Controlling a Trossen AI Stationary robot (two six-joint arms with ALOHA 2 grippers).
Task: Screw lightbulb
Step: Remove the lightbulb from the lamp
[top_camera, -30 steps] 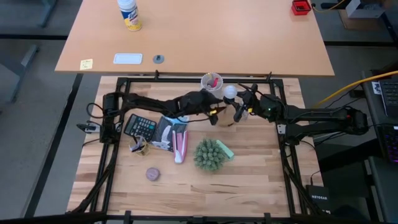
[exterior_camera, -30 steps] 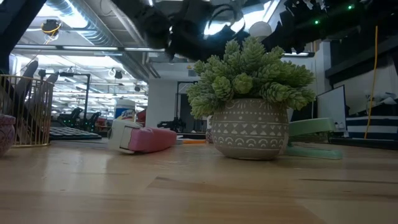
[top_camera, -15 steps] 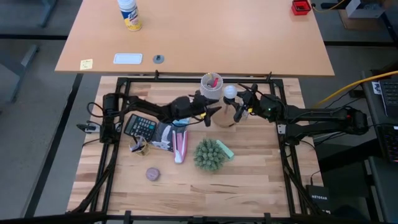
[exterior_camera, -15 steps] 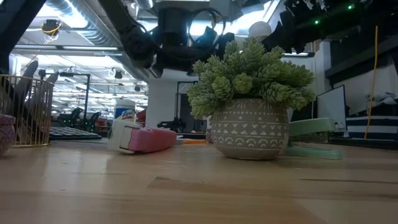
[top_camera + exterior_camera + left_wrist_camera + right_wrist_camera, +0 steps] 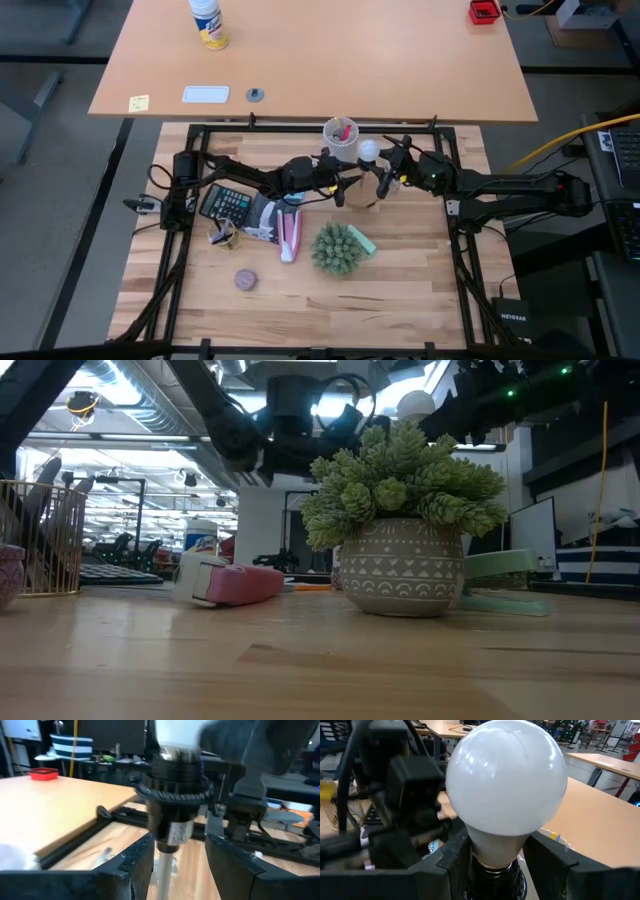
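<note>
The lightbulb (image 5: 369, 150) is white and frosted. It stands upright at the table's far middle, with its base in a black socket (image 5: 175, 810) on a thin stem. It fills the right wrist view (image 5: 506, 780) and shows above the plant in the low view (image 5: 415, 405). My right gripper (image 5: 382, 172) reaches in from the table's right and is shut on the bulb. My left gripper (image 5: 343, 186) reaches in from the left and is open. Its fingers (image 5: 131, 862) stand on either side of the stem below the socket. My right gripper pinches the bulb's narrow neck (image 5: 492, 851) between its two fingers, just above the black socket collar. The fingers come in about level from the table's right. The bulb stands upright, with its base in the socket. I cannot tell whether my left gripper touches the socket or the stem.
A white cup (image 5: 340, 132) with pens stands just left of the bulb. A potted plant (image 5: 337, 248), a pink stapler (image 5: 290, 238), a calculator (image 5: 228, 205), a wire basket (image 5: 222, 235) and a brownish puck (image 5: 245, 280) lie nearer and to the left.
My left gripper has drawn back a little toward the table's left, turned about its wrist, and come back toward the socket. The bulb and my right gripper have stayed in place.
</note>
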